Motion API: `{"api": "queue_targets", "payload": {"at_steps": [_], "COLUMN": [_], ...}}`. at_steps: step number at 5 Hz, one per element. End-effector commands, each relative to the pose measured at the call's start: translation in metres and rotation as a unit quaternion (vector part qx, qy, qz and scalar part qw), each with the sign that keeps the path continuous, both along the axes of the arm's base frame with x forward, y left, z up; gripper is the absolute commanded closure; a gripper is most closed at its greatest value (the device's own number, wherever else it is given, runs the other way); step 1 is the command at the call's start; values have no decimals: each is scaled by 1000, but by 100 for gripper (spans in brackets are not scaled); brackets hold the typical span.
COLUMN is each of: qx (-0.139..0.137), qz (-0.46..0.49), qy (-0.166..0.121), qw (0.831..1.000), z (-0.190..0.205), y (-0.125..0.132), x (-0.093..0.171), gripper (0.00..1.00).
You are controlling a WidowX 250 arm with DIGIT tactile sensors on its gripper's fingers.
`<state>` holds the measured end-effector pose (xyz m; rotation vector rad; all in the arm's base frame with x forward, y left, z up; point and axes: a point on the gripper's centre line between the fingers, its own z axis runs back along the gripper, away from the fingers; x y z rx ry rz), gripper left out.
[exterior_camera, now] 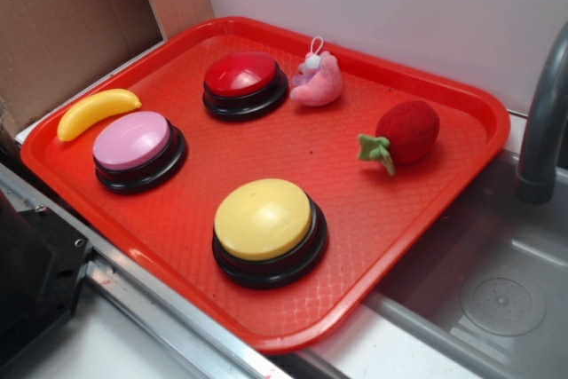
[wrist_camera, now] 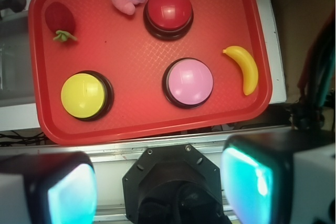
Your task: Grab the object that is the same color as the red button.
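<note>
- A red tray (exterior_camera: 461,99) is seen carrying 3 dome buttons, a plush strawberry, a pink plush toy (exterior_camera: 319,80) and a yellow banana (exterior_camera: 96,111).
- The red button (exterior_camera: 241,75) is set near the tray's far edge, with the pink plush toy just beside it.
- The strawberry (exterior_camera: 406,133), judged to be the matching object, is found well apart from every button, on its side near a tray corner, its green stem (exterior_camera: 376,150) pointed toward the tray's middle.
- The claw (wrist_camera: 157,184) is held off the tray, above the metal rail along its near edge; its 2 fingers (wrist_camera: 50,190) are spread wide and nothing is held between them.
- The step in hand is judged to be the reach toward the strawberry, which has not yet begun.
- For a good grasp, the claw is best centred over the fuzzy red body, not the thin stem, and lowered with the fingers set across the narrower width.
- The raised tray rim close to the strawberry should be cleared by the outer finger.
- In the wrist view, the claw and the whole layout are shown from above.
- In the exterior view, the claw is not seen, but a sink basin (exterior_camera: 506,299) and a grey faucet (exterior_camera: 543,113) beside the tray are shown plainly.
</note>
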<state>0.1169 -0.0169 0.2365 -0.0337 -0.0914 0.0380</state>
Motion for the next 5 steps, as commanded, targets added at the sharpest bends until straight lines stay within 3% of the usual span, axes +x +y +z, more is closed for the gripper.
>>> {"api": "queue_targets", "payload": {"at_steps": [1,2,4,5], "qx": [0,-1,-51,-64], "qz": [0,-30,-33,-6], "qy": [0,1,-51,-72], "qw": [1000,1000,997,995], "z": [0,-10,-26,-50], "y": [0,-20,-62,-97], "x": [0,29,72,105], "gripper": [0,0,0,0]}}
